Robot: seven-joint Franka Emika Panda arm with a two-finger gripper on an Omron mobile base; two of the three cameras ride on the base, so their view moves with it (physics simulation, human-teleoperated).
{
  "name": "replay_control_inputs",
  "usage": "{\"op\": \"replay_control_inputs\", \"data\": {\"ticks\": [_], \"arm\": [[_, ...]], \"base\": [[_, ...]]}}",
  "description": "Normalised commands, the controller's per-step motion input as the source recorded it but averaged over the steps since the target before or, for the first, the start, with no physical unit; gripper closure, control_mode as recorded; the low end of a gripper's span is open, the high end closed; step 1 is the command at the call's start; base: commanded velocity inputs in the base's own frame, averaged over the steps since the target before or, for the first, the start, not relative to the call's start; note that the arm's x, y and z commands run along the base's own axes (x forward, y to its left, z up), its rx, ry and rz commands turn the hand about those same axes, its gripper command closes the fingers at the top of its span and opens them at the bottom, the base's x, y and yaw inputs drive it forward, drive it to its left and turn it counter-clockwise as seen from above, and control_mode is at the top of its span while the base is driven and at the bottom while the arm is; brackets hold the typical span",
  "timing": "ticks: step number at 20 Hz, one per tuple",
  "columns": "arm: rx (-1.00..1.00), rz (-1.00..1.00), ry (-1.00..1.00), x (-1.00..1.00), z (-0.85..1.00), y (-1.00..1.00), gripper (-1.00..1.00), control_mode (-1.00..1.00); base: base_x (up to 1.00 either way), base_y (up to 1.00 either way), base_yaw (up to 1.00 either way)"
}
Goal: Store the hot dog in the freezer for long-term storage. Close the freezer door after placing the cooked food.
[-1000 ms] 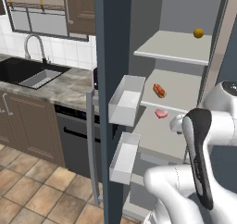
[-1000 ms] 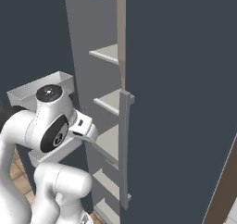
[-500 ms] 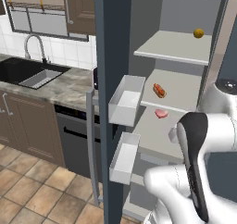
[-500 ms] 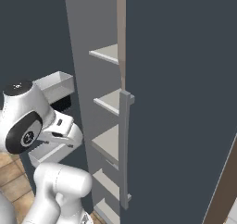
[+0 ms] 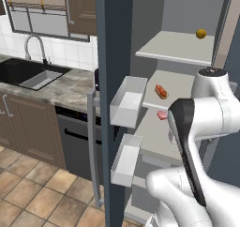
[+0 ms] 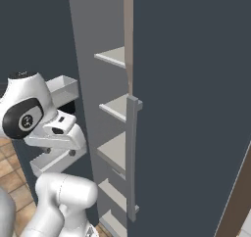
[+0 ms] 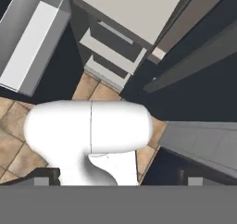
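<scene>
The hot dog [image 5: 161, 91], a red-orange sausage in a tan bun, lies on the middle pale shelf of the freezer [image 5: 174, 48], nothing touching it. The freezer door [image 5: 112, 57] stands wide open on the left, with white bins [image 5: 129, 100] on its inner face. My gripper [image 7: 118, 176] is open and empty, its two dark fingertips [image 7: 46, 174] far apart. It points down over my own white body and the floor, well back from the shelves. In the hand view a white door bin [image 7: 32, 33] sits at upper left and a freezer shelf [image 7: 134, 8] at the top.
A flat pink meat piece [image 5: 162, 114] lies on the shelf below the hot dog, and a small yellow fruit [image 5: 201, 33] on the shelf above. The other slate-blue panel with its grey bar handle [image 6: 131, 157] flanks the shelves on the right. Sink [image 5: 28, 76] and counter stand left.
My arm has folded back from the shelves toward the base, its elbow swinging left. The gripper stayed open. The hot dog has not moved on its shelf.
</scene>
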Motion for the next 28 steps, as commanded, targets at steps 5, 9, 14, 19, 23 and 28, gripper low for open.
{"op": "replay_control_inputs", "data": {"ticks": [5,9,14,19,23,28], "arm": [[0.21,0.0,0.0,-0.17,-0.02,0.0,-1.0,-1.0],[0.14,-0.03,0.0,-0.13,0.0,0.0,-1.0,-1.0],[0.0,-0.09,0.0,-0.04,-0.11,0.0,-1.0,-1.0],[-0.01,-0.05,0.0,0.0,-0.1,0.0,-1.0,-1.0],[-0.06,-0.06,0.0,0.0,-0.18,0.0,-1.0,-1.0],[-0.04,-0.02,-0.01,0.0,-0.15,0.0,-1.0,-1.0]], "base": [[0.0,0.0,0.0],[0.0,0.0,0.0],[0.0,0.0,0.0],[0.0,0.0,0.0],[0.0,0.0,0.0],[0.0,0.0,0.0]]}}
